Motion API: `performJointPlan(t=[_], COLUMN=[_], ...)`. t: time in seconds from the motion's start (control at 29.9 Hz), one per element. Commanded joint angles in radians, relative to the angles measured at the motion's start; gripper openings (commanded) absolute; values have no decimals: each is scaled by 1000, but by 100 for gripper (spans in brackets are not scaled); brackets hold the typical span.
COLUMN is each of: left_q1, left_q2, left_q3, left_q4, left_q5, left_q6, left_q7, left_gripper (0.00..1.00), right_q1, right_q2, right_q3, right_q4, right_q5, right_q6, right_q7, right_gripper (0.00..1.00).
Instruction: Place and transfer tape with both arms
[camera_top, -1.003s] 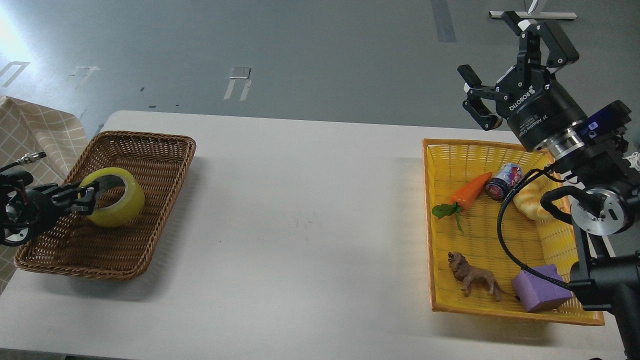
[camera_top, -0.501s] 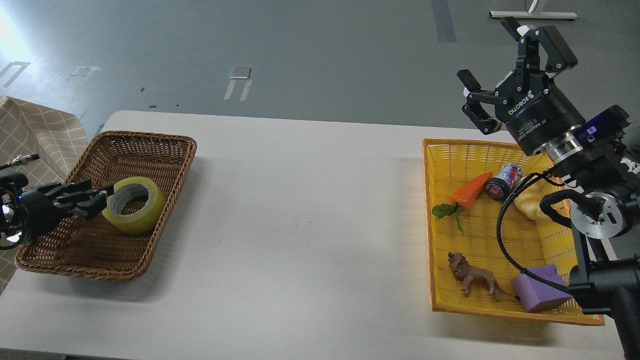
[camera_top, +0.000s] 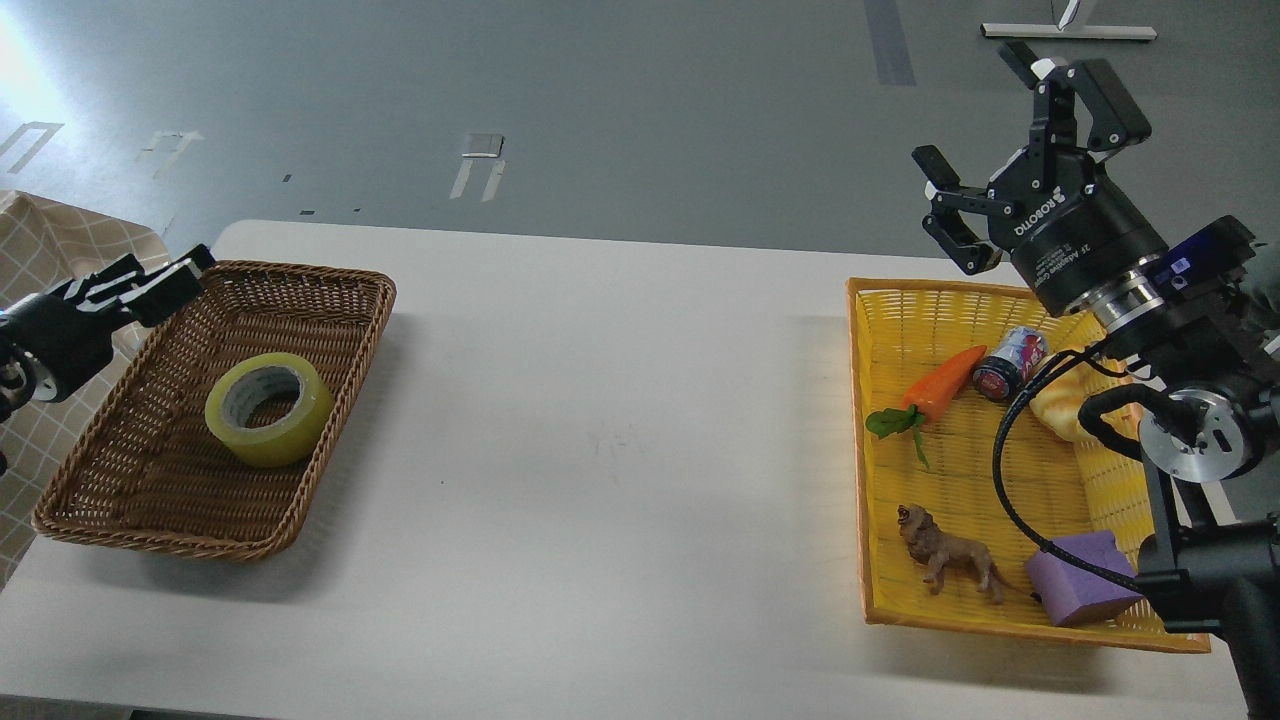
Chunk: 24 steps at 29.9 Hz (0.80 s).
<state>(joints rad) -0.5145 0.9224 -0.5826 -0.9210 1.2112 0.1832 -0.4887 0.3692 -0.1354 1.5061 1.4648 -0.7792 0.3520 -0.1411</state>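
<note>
Tape (camera_top: 268, 408) lying flat, core ring up, inside brown wicker basket (camera_top: 330, 300), toward its right side, up against the right wall. Brown wicker basket at 9 o'clock on white surface (camera_top: 600, 440). Left gripper (camera_top: 150, 282) at 10 o'clock of the tape, over the basket's far-left corner, well apart from the roll, holding nothing; jaws seen edge-on and dark, spread or pressed together cannot tell. Left arm entering from 9 o'clock edge, over checked cloth (camera_top: 60, 260). Right gripper (camera_top: 1005, 135) raised at 1 o'clock of the scene, above and beyond the far edge of yellow basket (camera_top: 1000, 615), jaws spread wide, empty, ROBOTIQ lettering readable on the body. Right arm running down to the 4 o'clock corner, black cable looping across the yellow basket. Yellow basket at 3 o'clock on the surface. Inside it: orange carrot toy (camera_top: 943, 384) with green leaves toward far-left, small can (camera_top: 1010, 362) just beside the carrot at its 2 o'clock, yellow bread toy (camera_top: 1062, 405) partly hidden behind the arm, brown lion figure (camera_top: 950, 553) toward the near side, purple block (camera_top: 1082, 577) at the lion's 3 o'clock near the basket's near-right corner. Middle of the surface between the two baskets bare white. Grey floor beyond with pale tape marks.
</note>
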Motion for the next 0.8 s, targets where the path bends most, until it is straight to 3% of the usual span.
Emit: performJointPlan(t=[0.0, 0.27, 0.33, 0.43, 0.57, 0.77], left_q1=[-79, -268, -318, -352, -427, -469], left_q2=[-68, -247, -336, -391, -467, -551], left_q3=[6, 1, 1, -3, -16, -52], left_q4=[-4, 20, 62, 64, 54, 36], left_q5=[-163, -326, -366, -403, -649, -743], left_q6=[-4, -13, -42, -82, -210, -408], left_q7=[0, 2, 54, 99, 223, 248], left_gripper=[98, 98, 98, 98, 98, 98], right_q1=[8, 27, 28, 37, 49, 89], right_q2=[-7, -9, -9, -9, -10, -38], right_q3=[-6, -14, -14, -14, -12, -14], right_q4=[-1, -11, -11, -11, -11, -31], right_q5=[-2, -40, -86, -94, -95, -95], right_q6=[1, 1, 1, 1, 1, 1], right_q7=[0, 0, 0, 0, -2, -2], right_gripper=[100, 100, 100, 100, 100, 100])
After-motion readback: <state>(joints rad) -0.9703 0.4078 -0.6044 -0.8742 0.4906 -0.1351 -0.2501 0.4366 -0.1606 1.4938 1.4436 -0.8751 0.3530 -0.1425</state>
